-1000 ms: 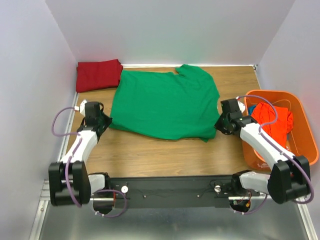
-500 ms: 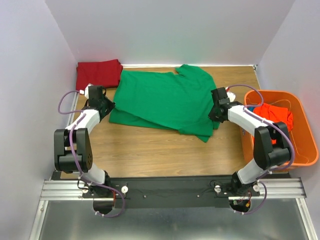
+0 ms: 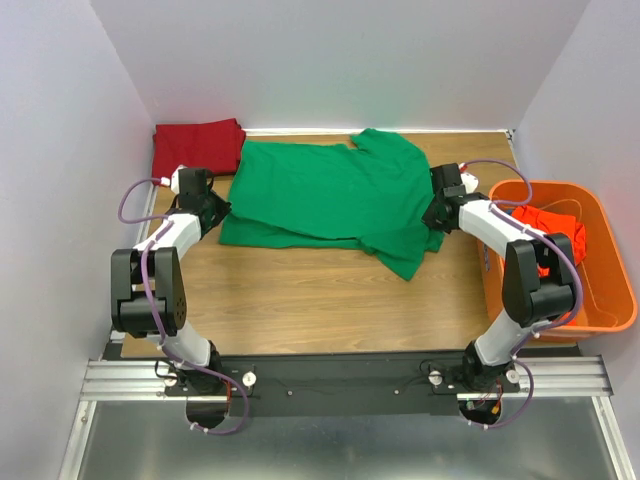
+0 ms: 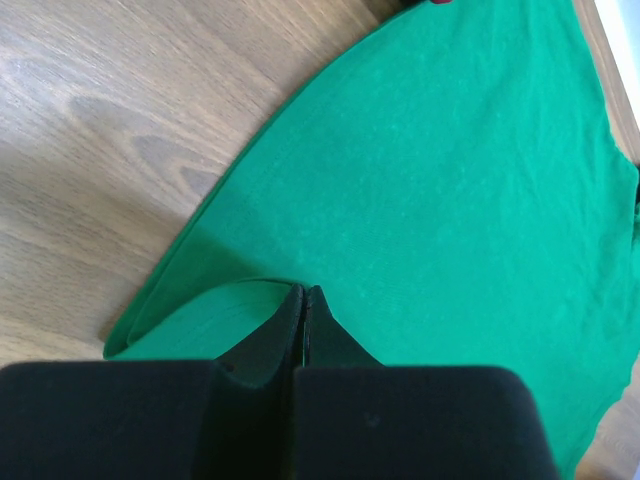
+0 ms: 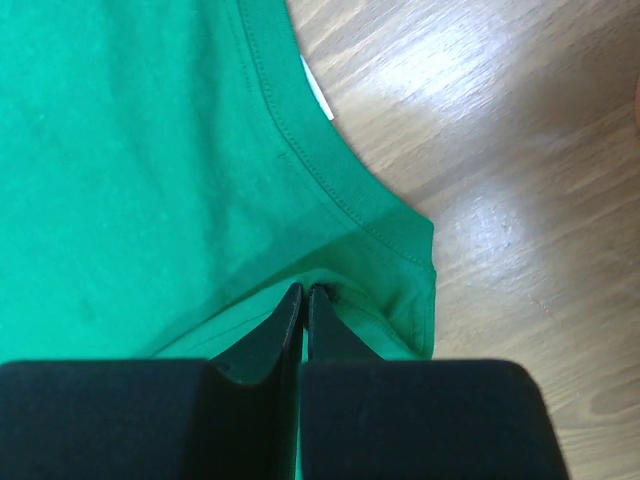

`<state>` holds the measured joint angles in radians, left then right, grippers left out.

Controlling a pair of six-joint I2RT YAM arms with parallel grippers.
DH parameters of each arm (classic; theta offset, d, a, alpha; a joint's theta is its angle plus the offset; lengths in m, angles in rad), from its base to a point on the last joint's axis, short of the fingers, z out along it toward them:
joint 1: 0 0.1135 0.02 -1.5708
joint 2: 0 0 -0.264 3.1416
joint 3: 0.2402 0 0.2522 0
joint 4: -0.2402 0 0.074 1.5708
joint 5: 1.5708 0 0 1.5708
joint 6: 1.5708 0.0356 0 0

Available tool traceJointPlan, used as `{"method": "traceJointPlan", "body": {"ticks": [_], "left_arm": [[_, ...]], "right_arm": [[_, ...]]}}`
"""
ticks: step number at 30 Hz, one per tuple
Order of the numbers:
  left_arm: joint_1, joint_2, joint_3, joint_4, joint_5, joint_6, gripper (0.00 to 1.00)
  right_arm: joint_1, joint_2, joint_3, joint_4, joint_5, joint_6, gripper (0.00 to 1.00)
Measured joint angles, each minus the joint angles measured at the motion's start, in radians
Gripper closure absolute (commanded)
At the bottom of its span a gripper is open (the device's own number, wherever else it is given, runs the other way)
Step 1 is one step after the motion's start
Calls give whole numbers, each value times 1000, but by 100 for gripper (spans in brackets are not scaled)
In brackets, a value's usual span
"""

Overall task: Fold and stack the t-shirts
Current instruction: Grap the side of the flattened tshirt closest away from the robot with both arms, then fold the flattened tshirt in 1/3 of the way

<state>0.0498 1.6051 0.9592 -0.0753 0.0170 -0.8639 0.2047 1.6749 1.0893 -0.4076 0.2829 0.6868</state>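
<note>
The left pincer [image 4: 303,295] and right pincer [image 5: 305,292], each clenched on an edge of the green t-shirt [image 3: 330,195] spread ahead of their tips, had carried its near hem back over the body, so the first fold seemed nearly laid.

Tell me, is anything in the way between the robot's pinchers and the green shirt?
Nothing visible is in the way. The left gripper and the right gripper are each pinched shut right on an edge of the green t-shirt.
</note>
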Motion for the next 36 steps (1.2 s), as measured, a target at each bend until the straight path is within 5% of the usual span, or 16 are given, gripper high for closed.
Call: {"method": "traceJointPlan", "body": {"ticks": [25,30,36], "left_arm": [[0,79,90,-10,-19,-1,98],[-2,98,101,-12,-28,0,96],[-2,117,111,0,-28,3,83]], "right_arm": [[-41,55,80,26,-36,-8,89],[-50,88,116,29,-50,-21,67],[-55,113,140,46,-69,-50,31]]}}
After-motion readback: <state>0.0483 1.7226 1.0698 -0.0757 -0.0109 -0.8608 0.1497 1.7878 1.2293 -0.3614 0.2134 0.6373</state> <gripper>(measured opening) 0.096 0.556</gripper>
